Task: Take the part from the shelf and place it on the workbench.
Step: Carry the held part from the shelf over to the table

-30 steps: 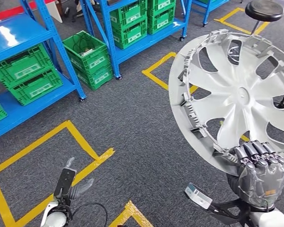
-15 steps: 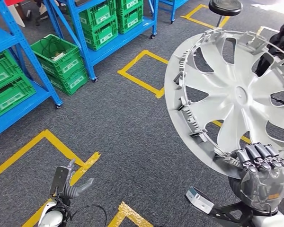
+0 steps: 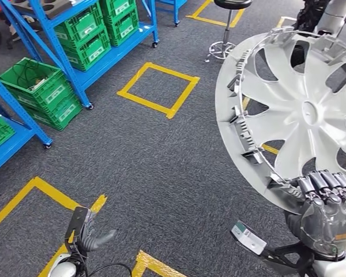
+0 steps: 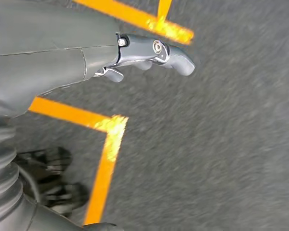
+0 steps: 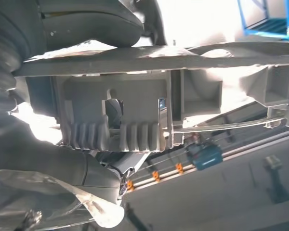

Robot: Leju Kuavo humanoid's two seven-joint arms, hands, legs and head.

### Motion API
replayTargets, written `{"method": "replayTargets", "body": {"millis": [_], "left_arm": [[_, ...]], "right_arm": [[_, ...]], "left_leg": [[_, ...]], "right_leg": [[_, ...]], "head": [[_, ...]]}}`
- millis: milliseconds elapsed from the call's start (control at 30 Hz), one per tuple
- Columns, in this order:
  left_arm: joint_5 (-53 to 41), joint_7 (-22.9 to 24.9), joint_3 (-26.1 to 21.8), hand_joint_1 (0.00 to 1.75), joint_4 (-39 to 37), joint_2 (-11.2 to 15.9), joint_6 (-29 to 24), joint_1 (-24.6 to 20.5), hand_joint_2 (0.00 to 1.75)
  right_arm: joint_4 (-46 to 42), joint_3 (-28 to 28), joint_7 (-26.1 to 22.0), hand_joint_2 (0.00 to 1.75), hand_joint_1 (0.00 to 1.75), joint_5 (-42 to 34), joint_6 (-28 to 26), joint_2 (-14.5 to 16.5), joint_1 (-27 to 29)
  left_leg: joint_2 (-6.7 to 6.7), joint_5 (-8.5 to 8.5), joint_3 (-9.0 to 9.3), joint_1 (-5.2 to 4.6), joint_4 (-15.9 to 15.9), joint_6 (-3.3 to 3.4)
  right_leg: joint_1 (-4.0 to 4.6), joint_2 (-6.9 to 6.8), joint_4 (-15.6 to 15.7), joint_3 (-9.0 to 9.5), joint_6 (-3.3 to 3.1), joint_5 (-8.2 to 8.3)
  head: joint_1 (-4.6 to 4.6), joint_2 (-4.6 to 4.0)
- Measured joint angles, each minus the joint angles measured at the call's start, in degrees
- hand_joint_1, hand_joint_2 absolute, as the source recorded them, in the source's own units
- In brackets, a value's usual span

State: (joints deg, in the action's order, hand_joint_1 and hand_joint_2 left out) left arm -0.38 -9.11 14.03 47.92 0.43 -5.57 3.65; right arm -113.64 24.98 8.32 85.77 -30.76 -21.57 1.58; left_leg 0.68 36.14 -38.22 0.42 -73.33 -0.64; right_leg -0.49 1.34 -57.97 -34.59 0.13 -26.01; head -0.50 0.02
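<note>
The part is a large silver wheel cover (image 3: 300,112) with curved spokes and clips along its rim. My right hand (image 3: 326,210) grips its lower rim and holds it upright above the carpet at the right of the head view. In the right wrist view the cover's ribbed rim clip (image 5: 117,118) sits close against my right hand (image 5: 56,159). My left hand (image 3: 86,234) hangs low at the bottom left, holding nothing, its fingers (image 4: 154,50) stretched out over the grey floor.
Blue shelving (image 3: 53,46) with green crates (image 3: 82,34) stands at the back left, and another green crate (image 3: 38,89) sits on the floor. Yellow tape squares (image 3: 158,86) mark the grey carpet. A black stool (image 3: 228,26) stands at the back.
The whole scene has slid left as I turn right: shelves and crates moved toward the left edge. My right hand still holds the wheel cover; the left hand hangs as before.
</note>
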Motion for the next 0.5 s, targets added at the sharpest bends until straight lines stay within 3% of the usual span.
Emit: {"method": "replayTargets", "body": {"millis": [33, 67, 100, 167, 233, 300, 333, 400, 433, 500], "left_arm": [[0.0, 0.6, 0.0, 0.0, -0.4, 0.0, 0.4, 0.1, 1.75], [-0.1, 1.1, 0.0, 0.0, -0.7, 0.0, 0.7, 0.1, 1.75], [-0.2, 1.5, 0.0, 0.0, -1.0, 0.0, 0.9, 0.1, 1.75], [-0.6, 2.3, 0.0, 0.0, -1.5, 0.0, 1.1, 0.1, 1.75], [-1.0, 3.0, 0.0, 0.0, -2.0, 0.0, 1.1, 0.1, 1.75], [-0.9, 3.6, 0.0, 0.0, -2.3, 0.0, 1.2, 0.1, 1.75], [-0.5, 4.1, 0.0, 0.0, -2.4, -0.1, 1.4, 0.1, 1.75], [0.6, 5.3, 0.0, 0.0, -2.6, -0.2, 1.9, 0.0, 1.75], [1.0, 5.9, -0.1, 0.0, -2.7, -0.2, 2.1, 0.1, 1.75], [1.6, 7.2, -0.1, 0.0, -2.9, -0.2, 2.6, 0.3, 1.75]], "right_arm": [[0.0, -0.1, 0.0, 1.75, 1.75, 0.0, -0.1, 0.0, 0.2], [0.0, -0.2, 0.0, 1.75, 1.75, 0.0, -0.2, 0.0, 0.4], [-0.1, -0.3, -0.1, 1.75, 1.75, 0.0, -0.3, 0.0, 0.7], [-0.2, -0.5, -0.2, 1.75, 1.75, 0.0, -0.6, 0.0, 1.3], [-0.3, -0.8, -0.4, 1.75, 1.75, 0.0, -1.1, 0.0, 1.8], [-0.6, -1.2, -0.5, 1.75, 1.75, 0.0, -1.4, 0.0, 2.3], [-0.7, -1.3, -0.6, 1.75, 1.75, 0.0, -1.5, 0.0, 2.6], [-0.8, -1.6, -0.7, 1.75, 1.75, 0.0, -1.7, -0.1, 3.0], [-0.8, -1.6, -0.7, 1.75, 1.75, 0.0, -1.8, -0.1, 3.2], [-0.8, -1.7, -0.7, 1.75, 1.75, 0.0, -2.0, -0.1, 3.3]], "left_leg": [[-0.07, -0.07, -0.81, -0.01, -1.5, 0.05], [-0.18, -1.3, -0.62, -0.02, -0.8, 0.18], [-0.55, -3.42, 0.56, -0.02, 2.1, 0.38], [-3.07, -7.29, 3.72, 0.12, 9.7, 0.96], [-4.98, -8.25, 5.47, 0.15, 13.9, 1.25], [-4.29, -8.05, 5.75, 0.03, 14.7, 1.37], [-3.65, -8.24, 5.84, 0.08, 15.0, 1.61], [-2.21, -8.57, 6.09, 0.24, 15.6, 2.2], [-1.46, -8.61, 6.16, 0.19, 15.7, 2.39], [0.02, -8.53, 6.14, 0.07, 15.7, 2.52]], "right_leg": [[0.04, 0.76, 0.0, 0.03, -0.01, 0.0], [0.05, 1.54, -0.1, 0.08, -0.01, 0.0], [0.06, 2.31, -0.1, 0.15, 0.0, 0.0], [0.0, 3.74, -0.3, 0.08, 0.15, -0.01], [-0.23, 5.03, -0.5, -0.49, 0.69, 0.16], [-0.52, 6.16, -0.4, -1.1, 1.5, 0.5], [-0.55, 5.63, -0.6, -1.46, 1.81, 0.37], [-0.36, 2.7, -3.6, -3.15, 2.26, -1.45], [-0.32, 0.84, -6.8, -4.71, 2.43, -3.12], [-0.47, -0.65, -14.1, -8.14, 2.84, -6.16]], "head": [[0.01, 0.0], [0.01, 0.0], [0.01, 0.0], [0.05, 0.0], [0.0, 0.0], [-0.11, 0.0], [-0.09, 0.0], [0.16, -0.01], [0.27, -0.01], [0.39, 0.0]]}}
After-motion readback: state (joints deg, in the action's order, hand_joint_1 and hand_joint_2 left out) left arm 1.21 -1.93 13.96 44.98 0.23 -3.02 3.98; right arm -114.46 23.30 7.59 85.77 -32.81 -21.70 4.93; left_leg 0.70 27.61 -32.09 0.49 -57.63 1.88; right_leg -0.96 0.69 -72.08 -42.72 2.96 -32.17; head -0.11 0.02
